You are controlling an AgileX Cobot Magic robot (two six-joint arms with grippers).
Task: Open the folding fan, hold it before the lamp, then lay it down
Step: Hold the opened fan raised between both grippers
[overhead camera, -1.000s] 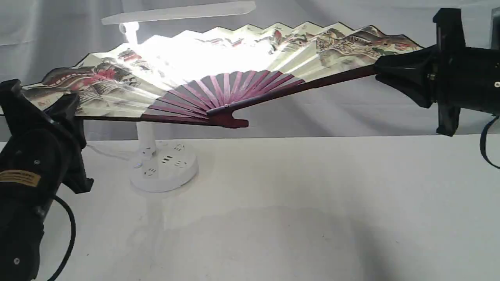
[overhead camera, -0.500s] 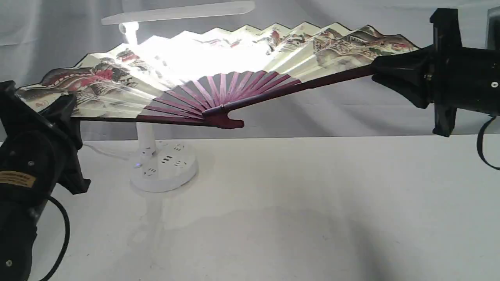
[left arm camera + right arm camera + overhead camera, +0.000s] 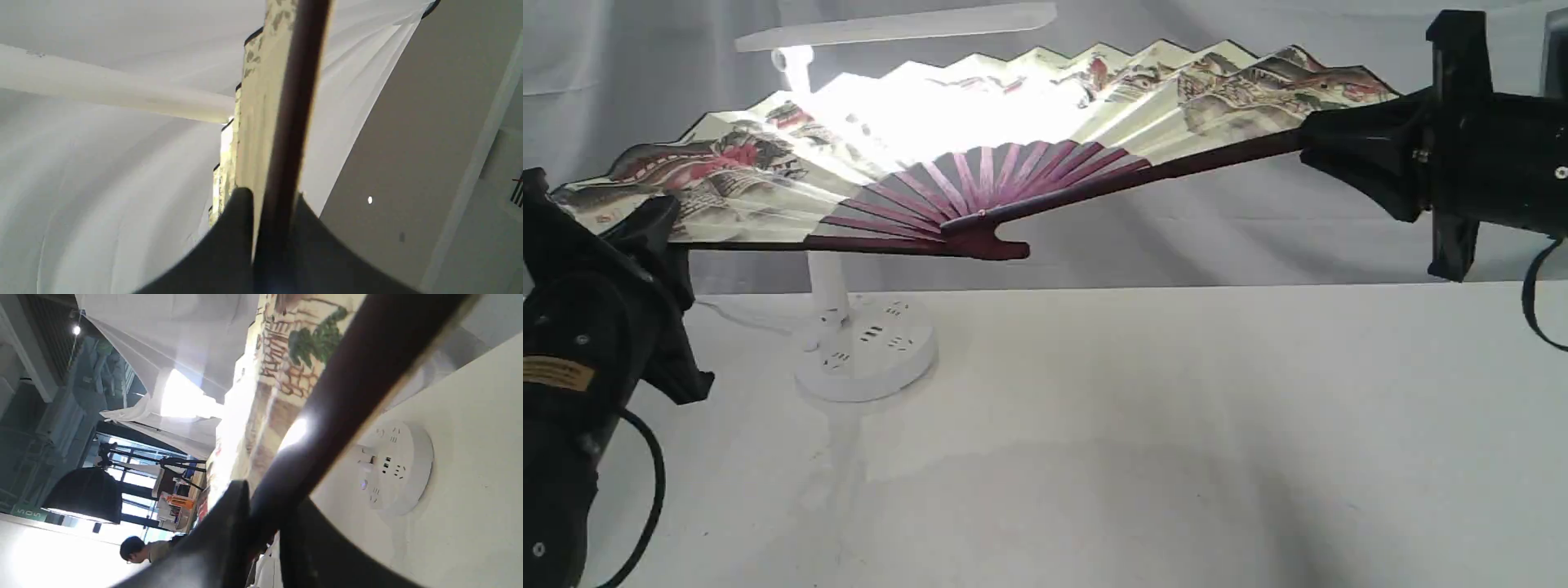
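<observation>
The folding fan — left hand clamps it; right hand likewise.

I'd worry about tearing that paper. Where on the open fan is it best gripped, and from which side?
Best grip the folding fan by its dark outer guards, near their far ends, coming in from either side. They look like the stiff, flat strips; the pleated paper between is thin. The left gripper and right gripper hold it so.
</observation>
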